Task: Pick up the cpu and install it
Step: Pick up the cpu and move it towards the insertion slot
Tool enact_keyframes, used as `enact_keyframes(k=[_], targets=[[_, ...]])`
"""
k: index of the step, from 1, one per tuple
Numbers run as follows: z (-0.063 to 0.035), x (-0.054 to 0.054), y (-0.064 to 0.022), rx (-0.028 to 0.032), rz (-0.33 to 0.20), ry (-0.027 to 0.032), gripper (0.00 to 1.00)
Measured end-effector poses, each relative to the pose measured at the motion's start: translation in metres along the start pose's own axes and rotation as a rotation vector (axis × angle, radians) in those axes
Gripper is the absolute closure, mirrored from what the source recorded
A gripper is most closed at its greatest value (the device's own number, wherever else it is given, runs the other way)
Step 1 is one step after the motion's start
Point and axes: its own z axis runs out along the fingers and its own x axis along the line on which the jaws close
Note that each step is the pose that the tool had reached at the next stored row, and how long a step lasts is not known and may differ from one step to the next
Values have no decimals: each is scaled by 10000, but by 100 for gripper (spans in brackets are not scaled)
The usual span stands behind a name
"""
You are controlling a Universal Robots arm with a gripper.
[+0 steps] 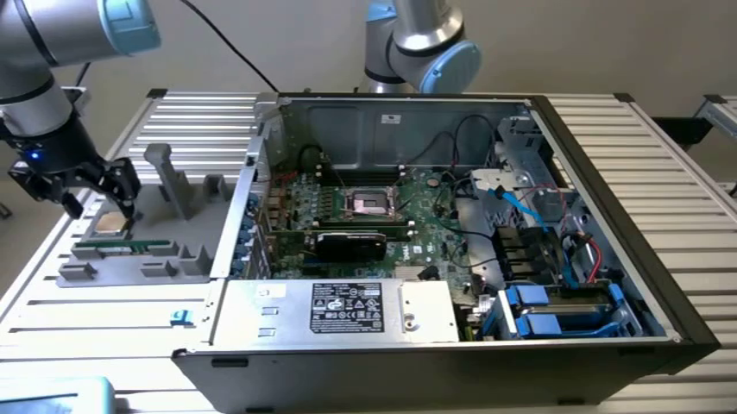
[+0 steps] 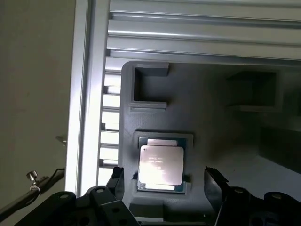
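In the exterior view my arm (image 1: 34,86) ran out past the frame's upper left edge, and my pincer (image 1: 102,205) hid part of the cpu (image 1: 107,226) in the grey holder (image 1: 138,252). The print on the label (image 1: 345,309) of the power supply (image 1: 429,312) was too small to read. In the wrist view the cpu's lettering was blurred, and the picture's edge cut off my pincer's body.

The arm (image 1: 40,60) is made of silver-grey metal tubes with rounded joints, each joint cap (image 1: 124,21) light blue; another silver joint (image 1: 417,43) with the same blue cap shows further back. A thin black cable (image 1: 224,43) trails from it. The wrist section (image 1: 52,142) is black and carries a small blue light (image 1: 34,157). The gripper (image 1: 102,205) is matt black, with angular fingers (image 2: 117,181) on a rounded housing (image 2: 94,207) marked by what look like screw recesses
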Motion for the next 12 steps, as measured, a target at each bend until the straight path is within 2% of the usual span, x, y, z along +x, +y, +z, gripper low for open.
enact_keyframes(k=[8, 12], targets=[[143, -6, -6, -45, 97, -6, 22], [157, -7, -7, -39, 100, 41, 22]])
